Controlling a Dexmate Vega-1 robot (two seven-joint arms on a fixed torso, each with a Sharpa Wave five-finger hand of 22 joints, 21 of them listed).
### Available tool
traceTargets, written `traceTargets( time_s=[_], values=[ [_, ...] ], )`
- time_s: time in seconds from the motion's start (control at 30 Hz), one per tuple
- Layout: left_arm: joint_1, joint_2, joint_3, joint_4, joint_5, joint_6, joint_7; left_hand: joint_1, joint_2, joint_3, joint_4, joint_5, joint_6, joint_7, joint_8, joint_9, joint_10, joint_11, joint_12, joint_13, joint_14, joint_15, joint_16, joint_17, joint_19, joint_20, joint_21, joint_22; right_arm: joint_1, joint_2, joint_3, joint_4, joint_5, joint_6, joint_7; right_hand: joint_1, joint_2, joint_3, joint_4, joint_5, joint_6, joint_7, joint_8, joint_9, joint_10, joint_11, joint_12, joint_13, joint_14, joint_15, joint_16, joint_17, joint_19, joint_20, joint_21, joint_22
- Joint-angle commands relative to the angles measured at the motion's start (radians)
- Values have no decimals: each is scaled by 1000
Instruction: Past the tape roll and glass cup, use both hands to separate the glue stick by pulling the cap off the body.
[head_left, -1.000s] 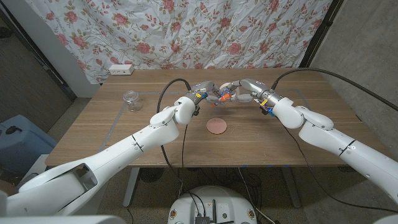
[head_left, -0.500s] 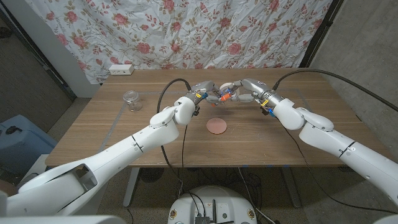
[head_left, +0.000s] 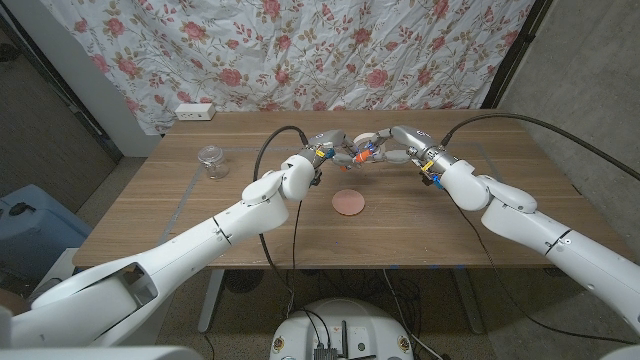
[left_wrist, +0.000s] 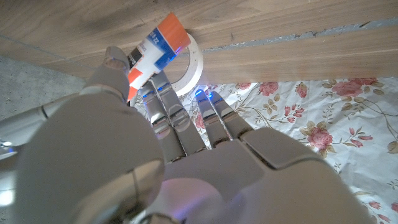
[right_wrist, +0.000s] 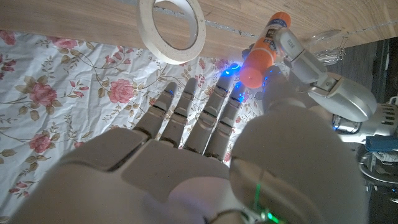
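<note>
The glue stick was gripped by the left hand around its body and by the right hand at its orange cap. Its long axis was held roughly level between both hands, above the table, near the tape roll.

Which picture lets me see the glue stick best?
The left wrist view: the glue stick is big there, label readable, held by the left robot hand. The right wrist view shows its orange end; in the head view it is tiny.
</note>
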Motion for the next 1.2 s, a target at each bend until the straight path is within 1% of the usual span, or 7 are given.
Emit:
traceTargets(
  time_s=[0.03,0.17,0.47,0.7,0.83,1.1,1.2],
  values=[
    [-3,-3,2,3,4,1,-3,17,22,2,7,4,21,-1,8,3,16,-8,8,3,-1,-138,-1,0,-2,-64,-4,1,-1,8,0,10,6,7,-14,20,1,-4,1,8,19,1,15,3,18,-3,-2,5,15,-143,12,4,12,-1,2,2],
    [-3,-3,1,4,3,-5,-3,17,22,1,7,4,22,-1,8,3,16,-8,8,3,-2,-138,-1,0,-2,-65,-4,1,-2,8,0,11,9,9,-13,33,5,-7,-1,7,35,2,23,5,41,-4,0,11,25,-145,24,8,16,-5,2,2],
    [-8,-6,4,9,7,-8,-4,17,22,0,7,4,21,-2,8,3,15,-8,8,3,-2,-138,-1,0,-2,-65,-4,1,0,10,-1,15,13,17,-13,63,20,-9,-4,5,61,1,38,7,67,-4,0,19,37,-151,41,14,19,-9,0,2],
    [-7,-6,4,11,7,-12,-4,17,23,-1,7,4,21,-2,8,4,15,-8,7,3,-2,-138,-1,0,-3,-65,-4,1,2,13,-3,21,16,23,-14,86,28,-9,-7,4,67,1,44,8,83,-4,3,27,41,-153,51,17,21,-13,0,2],
    [-6,-7,4,11,8,-9,-5,17,23,-1,7,4,20,-2,7,4,15,-8,7,3,-2,-138,-1,0,-3,-65,-4,1,4,15,-3,26,19,29,-15,110,35,-17,-5,1,98,2,63,13,96,-4,4,40,45,-152,66,23,21,-13,-1,1],
    [-8,-9,5,13,9,-5,-7,17,23,-2,7,4,19,-1,7,4,15,-8,7,3,-2,-137,-1,0,-3,-64,-4,1,6,17,-1,37,26,45,-20,128,41,-20,-6,0,105,2,70,15,108,-5,6,47,54,-156,77,27,26,-17,0,1],
    [-8,-10,6,14,11,-3,-6,17,23,-3,7,4,19,-1,7,4,14,-8,6,3,-1,-137,-1,0,-4,-65,-4,1,8,16,-1,44,32,56,-19,137,45,-22,-6,-1,117,3,78,17,114,-5,6,49,58,-157,83,29,33,-19,2,1]
  ],
)
